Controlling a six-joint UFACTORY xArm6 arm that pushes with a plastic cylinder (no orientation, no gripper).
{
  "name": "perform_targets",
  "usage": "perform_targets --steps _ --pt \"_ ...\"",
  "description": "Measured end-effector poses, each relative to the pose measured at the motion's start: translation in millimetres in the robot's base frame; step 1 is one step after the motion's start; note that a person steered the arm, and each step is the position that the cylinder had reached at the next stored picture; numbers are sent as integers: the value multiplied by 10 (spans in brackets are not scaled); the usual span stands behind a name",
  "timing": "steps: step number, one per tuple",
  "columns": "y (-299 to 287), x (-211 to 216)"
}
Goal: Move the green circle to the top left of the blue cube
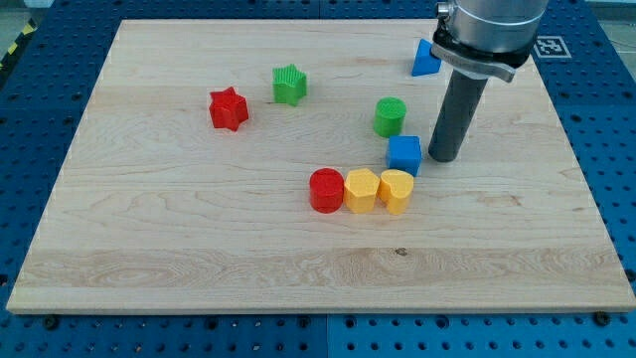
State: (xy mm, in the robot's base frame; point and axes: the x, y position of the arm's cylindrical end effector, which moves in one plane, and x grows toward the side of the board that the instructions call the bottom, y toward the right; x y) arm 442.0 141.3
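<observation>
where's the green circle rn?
The green circle sits right of the view's centre, just above and slightly left of the blue cube, close to it. My tip is to the cube's right.

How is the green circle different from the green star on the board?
The green circle is a round cylinder with a smooth outline; the green star has pointed, notched edges. The green circle sits near the board's middle, just above the blue cube and close to my tip; the green star lies farther toward the view's left, beside the red star. Both are the same green, look similar in size, and rest flat on the wood.
</observation>
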Motion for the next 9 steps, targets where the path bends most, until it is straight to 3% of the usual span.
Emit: perform_targets --steps 3,6,8,9 --pt "-330 36" --pt "-658 -204" --pt "-170 -273" --pt "-207 -668"
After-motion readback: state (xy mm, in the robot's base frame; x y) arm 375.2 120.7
